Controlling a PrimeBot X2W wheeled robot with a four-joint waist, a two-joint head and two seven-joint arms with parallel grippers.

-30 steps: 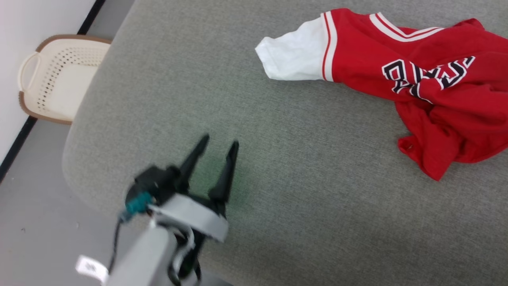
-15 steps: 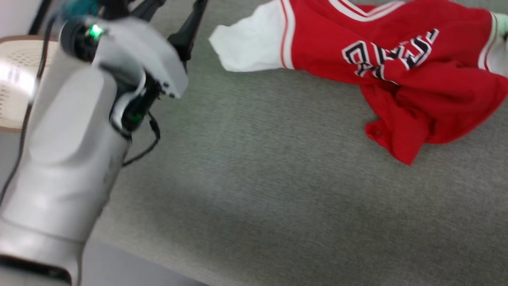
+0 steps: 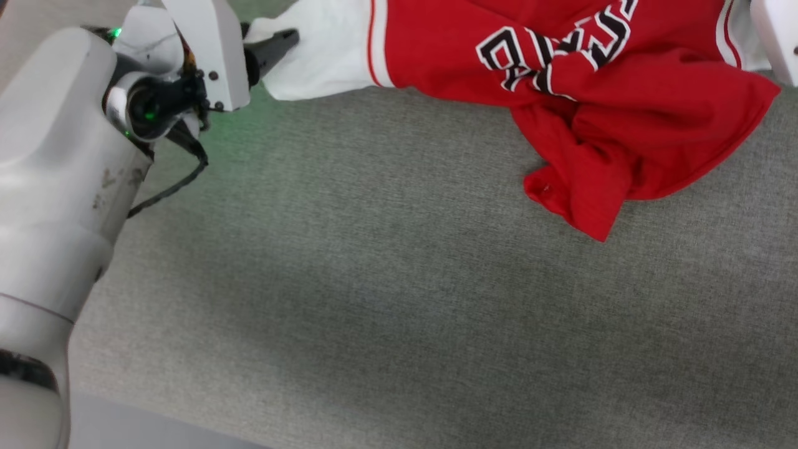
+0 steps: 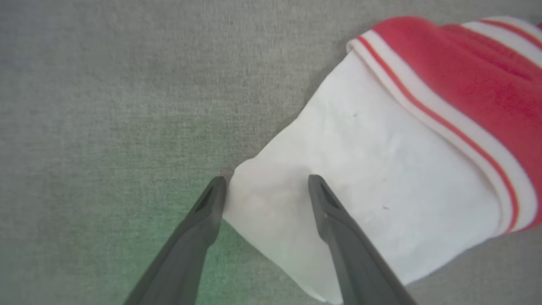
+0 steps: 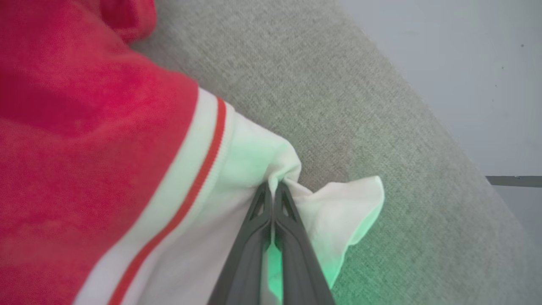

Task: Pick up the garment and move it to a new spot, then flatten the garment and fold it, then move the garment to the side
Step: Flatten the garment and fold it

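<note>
Red fabric is lying bunched on a grey cushion: the garment is running off the head view's top edge, its lettering creased and cut short. The left gripper, mostly hidden behind its own wrist from above, is hanging spread wide over one white sleeve end, perhaps touching it. The right gripper is pinching the other sleeve end tight.
</note>
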